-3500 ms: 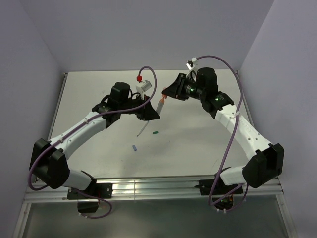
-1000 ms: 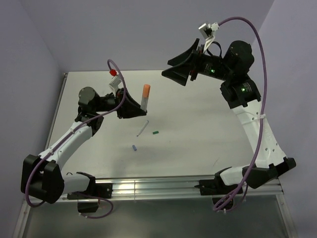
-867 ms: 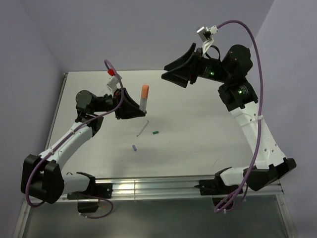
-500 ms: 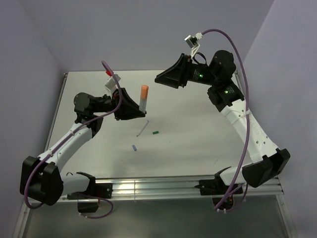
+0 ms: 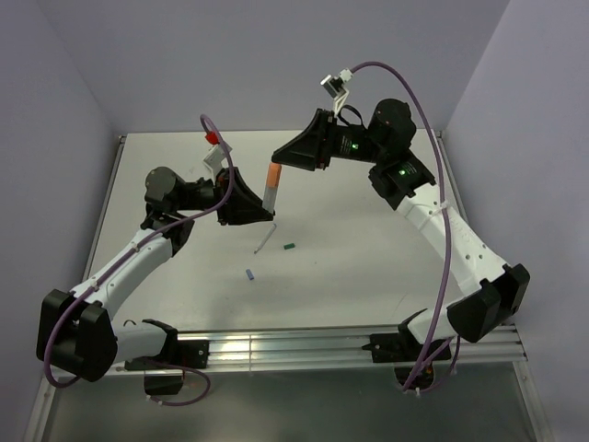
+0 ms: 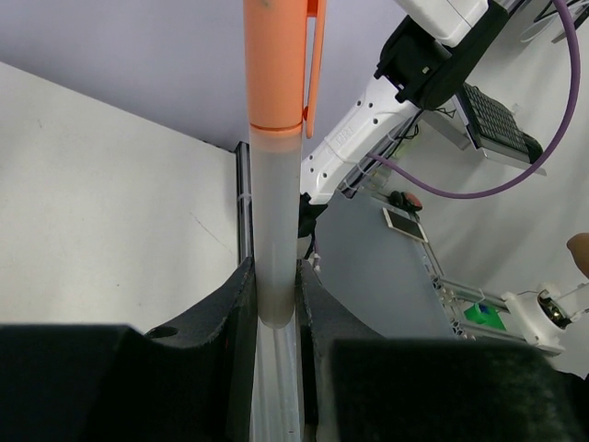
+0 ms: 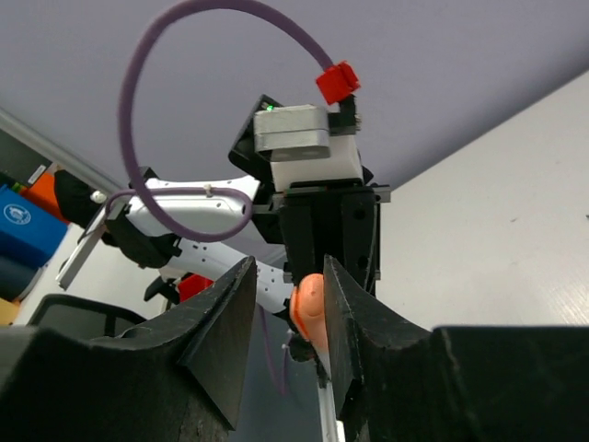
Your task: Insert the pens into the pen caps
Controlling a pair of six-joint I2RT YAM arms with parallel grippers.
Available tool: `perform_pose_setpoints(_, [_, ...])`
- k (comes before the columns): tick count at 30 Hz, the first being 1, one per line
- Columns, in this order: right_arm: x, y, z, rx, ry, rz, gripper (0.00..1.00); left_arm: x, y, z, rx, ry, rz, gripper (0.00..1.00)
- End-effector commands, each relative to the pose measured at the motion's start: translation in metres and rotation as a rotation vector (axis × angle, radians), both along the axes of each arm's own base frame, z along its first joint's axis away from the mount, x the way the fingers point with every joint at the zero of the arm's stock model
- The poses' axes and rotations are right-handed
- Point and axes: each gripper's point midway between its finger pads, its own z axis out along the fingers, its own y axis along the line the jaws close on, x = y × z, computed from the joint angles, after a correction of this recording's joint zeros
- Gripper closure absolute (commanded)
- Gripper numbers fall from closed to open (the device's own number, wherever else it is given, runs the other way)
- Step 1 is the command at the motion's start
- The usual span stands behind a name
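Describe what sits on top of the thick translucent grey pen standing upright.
An orange clipped plastic cap, flanked by the right gripper; it hides that end of the grey pen.

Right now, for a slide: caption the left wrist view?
Left claw clamps the translucent pen below its orange clipped cap.

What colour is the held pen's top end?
Orange; the pen shows best in the left wrist view.

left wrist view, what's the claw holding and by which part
The left claw holds the pen by its clear lower barrel, orange cap pointing up. The right claw straddles that cap; it does not grip it yet.
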Motion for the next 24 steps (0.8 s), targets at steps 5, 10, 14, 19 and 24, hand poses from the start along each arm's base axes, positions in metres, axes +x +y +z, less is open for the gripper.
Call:
perform_pose_setpoints(5, [0.005,0.009,-0.008,0.000,-0.024,0.000,0.61,-0.005,-0.002,0.014,-0.026,-0.085,-0.008,1.00])
perform_pose_setpoints(10, [-0.002,0.012,-0.012,-0.007,-0.023,0.025,0.66,-0.004,-0.003,0.014,-0.027,-0.081,-0.003,1.00])
perform_pose_setpoints(14, [-0.004,0.015,-0.015,-0.011,-0.014,0.038,0.66,-0.004,-0.003,0.012,-0.028,-0.080,-0.005,1.00])
perform_pose_setpoints(19, [-0.006,0.018,-0.017,-0.014,-0.013,0.048,0.69,-0.005,-0.002,0.012,-0.025,-0.082,-0.005,1.00])
perform_pose_setpoints(24, [-0.009,0.025,-0.031,-0.033,0.000,0.068,0.82,-0.005,-0.003,0.016,-0.034,-0.080,-0.006,1.00])
